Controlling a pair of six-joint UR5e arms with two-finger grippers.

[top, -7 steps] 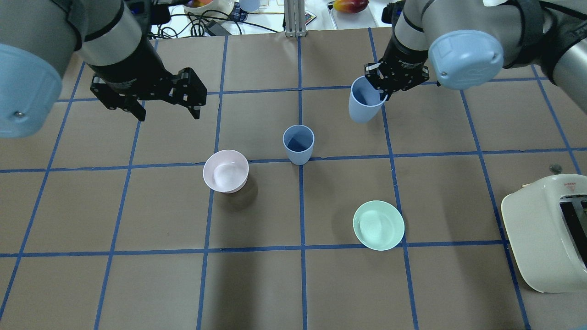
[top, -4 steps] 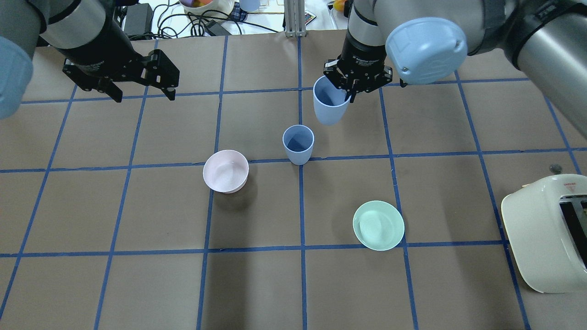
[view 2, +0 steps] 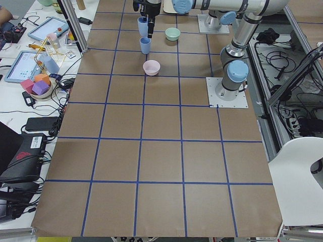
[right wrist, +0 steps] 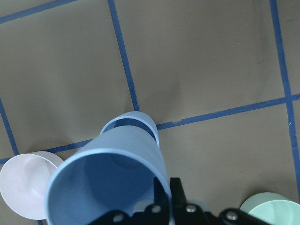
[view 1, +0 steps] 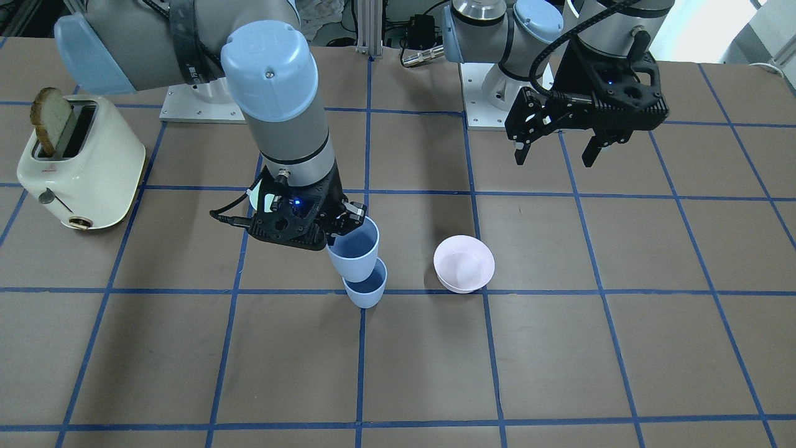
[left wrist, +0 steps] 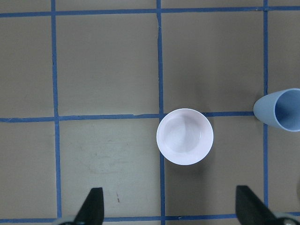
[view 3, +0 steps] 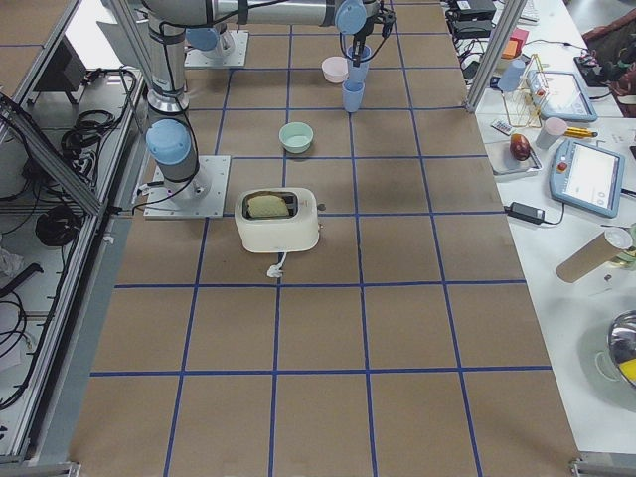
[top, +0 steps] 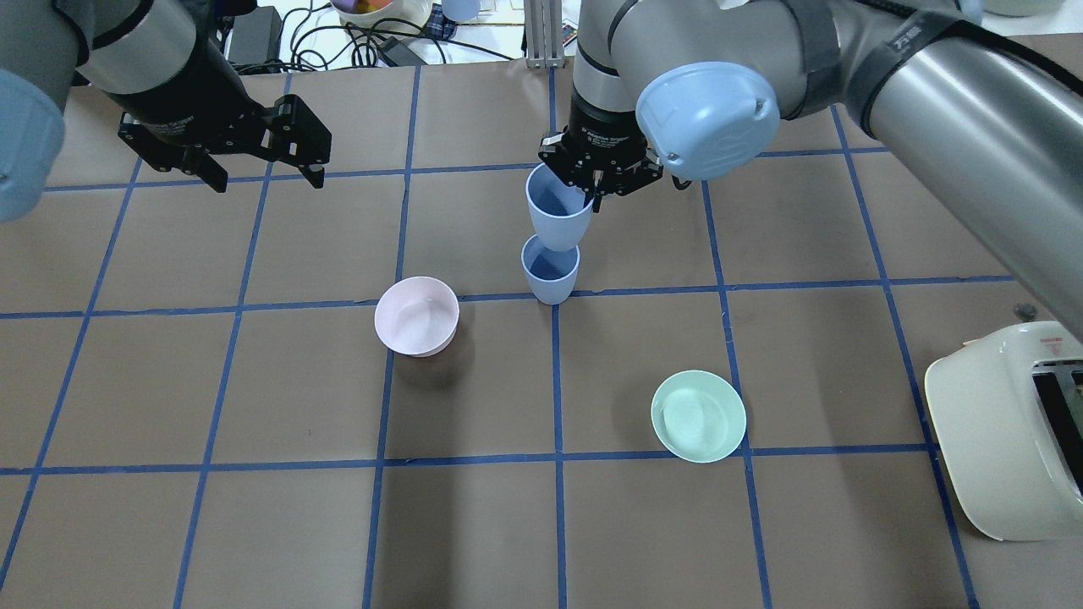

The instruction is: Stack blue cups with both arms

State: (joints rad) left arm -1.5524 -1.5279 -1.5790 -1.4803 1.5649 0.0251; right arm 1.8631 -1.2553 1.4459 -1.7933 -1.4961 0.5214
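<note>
two blue cups, two bowls, one toaster

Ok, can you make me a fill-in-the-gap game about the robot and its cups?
The right gripper holds a ____ cup.
The left gripper is ____ and holds nothing.
The bowl nearest the standing cup is ____.
Missing words: blue, open, pink.
</note>
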